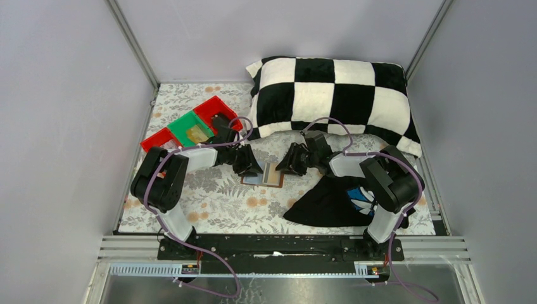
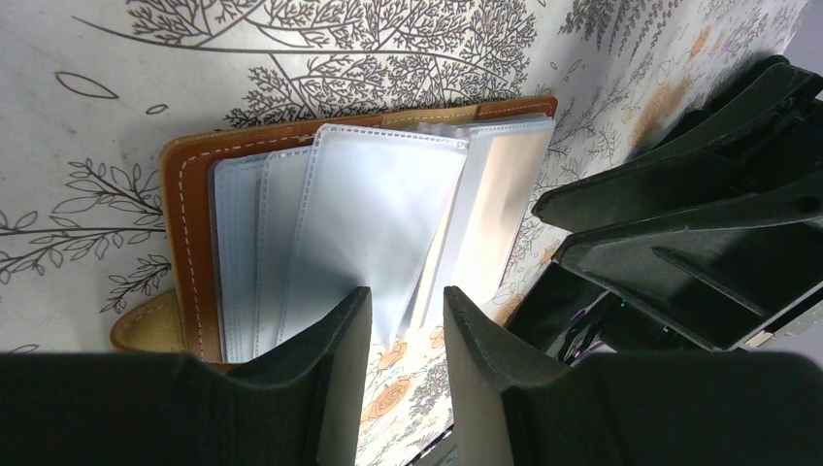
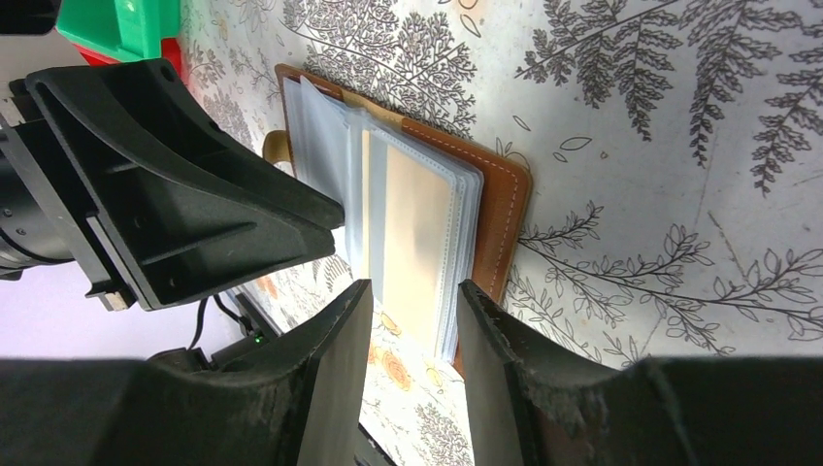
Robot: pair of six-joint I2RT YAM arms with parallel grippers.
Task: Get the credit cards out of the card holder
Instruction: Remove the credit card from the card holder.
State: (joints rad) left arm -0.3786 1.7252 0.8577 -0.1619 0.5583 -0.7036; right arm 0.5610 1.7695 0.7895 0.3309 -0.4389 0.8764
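The card holder lies open on the floral cloth between my two grippers, brown rim outside and clear sleeves fanned inside. A beige credit card shows inside one sleeve. My left gripper is open at the sleeves' near edge, and that edge and cloth show between its fingers. My right gripper is open too, its fingers standing either side of the end of the sleeve with the beige card, apart from it. In the top view the left gripper and right gripper face each other over the holder.
A black-and-white checked pillow fills the back right. A black cloth lies under the right arm. Red and green trays stand at the back left, the green one holding something yellowish. Grey walls close in on both sides.
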